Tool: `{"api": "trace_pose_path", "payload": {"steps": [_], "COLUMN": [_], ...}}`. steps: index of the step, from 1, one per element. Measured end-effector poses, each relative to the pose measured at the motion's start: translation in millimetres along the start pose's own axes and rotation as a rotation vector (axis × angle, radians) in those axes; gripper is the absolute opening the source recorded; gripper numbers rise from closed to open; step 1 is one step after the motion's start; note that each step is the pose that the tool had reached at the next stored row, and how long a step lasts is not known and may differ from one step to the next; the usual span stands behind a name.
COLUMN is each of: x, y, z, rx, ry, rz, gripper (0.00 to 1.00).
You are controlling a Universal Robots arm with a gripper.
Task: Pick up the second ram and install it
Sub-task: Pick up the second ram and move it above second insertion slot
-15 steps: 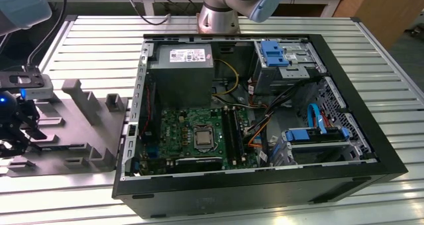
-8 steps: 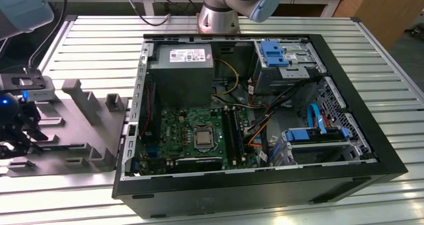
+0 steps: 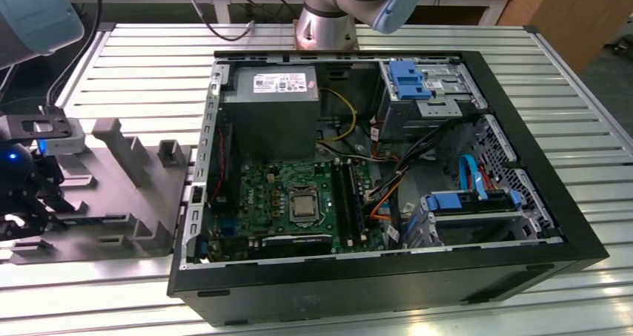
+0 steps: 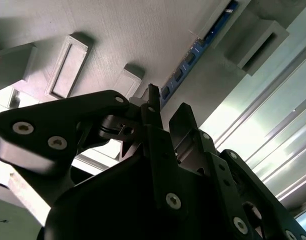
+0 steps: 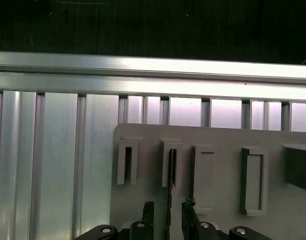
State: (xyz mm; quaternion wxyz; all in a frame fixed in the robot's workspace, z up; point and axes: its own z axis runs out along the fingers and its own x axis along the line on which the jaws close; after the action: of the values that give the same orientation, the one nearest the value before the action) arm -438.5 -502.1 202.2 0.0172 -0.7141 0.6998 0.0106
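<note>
The second ram (image 5: pixel 169 186) stands on edge in a slot of the grey holder plate (image 5: pixel 218 135). In the second wrist view it shows as a thin blue stick with dark chips (image 4: pixel 193 54). My gripper (image 5: pixel 168 206) is open and low over the plate, one fingertip on each side of the stick and neither touching it. The same straddle shows in the second wrist view, gripper (image 4: pixel 168 107). In the exterior view the gripper (image 3: pixel 22 210) sits at the far left, well away from the motherboard's black memory slots (image 3: pixel 343 191).
The open computer case (image 3: pixel 554 202) fills the middle of the slatted aluminium table (image 3: pixel 148 61). The grey holder plate (image 3: pixel 118 232) carries upright blocks and other slots beside the case's left wall. The arm's base (image 3: pixel 325 24) stands behind the case.
</note>
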Motion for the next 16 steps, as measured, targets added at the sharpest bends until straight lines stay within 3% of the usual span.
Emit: {"api": "trace_pose_path", "payload": {"steps": [10,12,14,15,16], "x": [0.1,0.1,0.1,0.1,0.1], "y": [0.0,0.0,0.0,0.0,0.0], "z": [3.0,3.1,3.1,3.2,3.2], "rx": [-0.0001,-0.0001,-0.0001,-0.0001,-0.0001], "ry": [-0.0003,-0.0002,-0.0003,-0.0003,-0.0003], "rz": [0.0,0.0,0.0,0.0,0.0], "gripper": [0.36,0.28,0.28,0.21,0.21]}}
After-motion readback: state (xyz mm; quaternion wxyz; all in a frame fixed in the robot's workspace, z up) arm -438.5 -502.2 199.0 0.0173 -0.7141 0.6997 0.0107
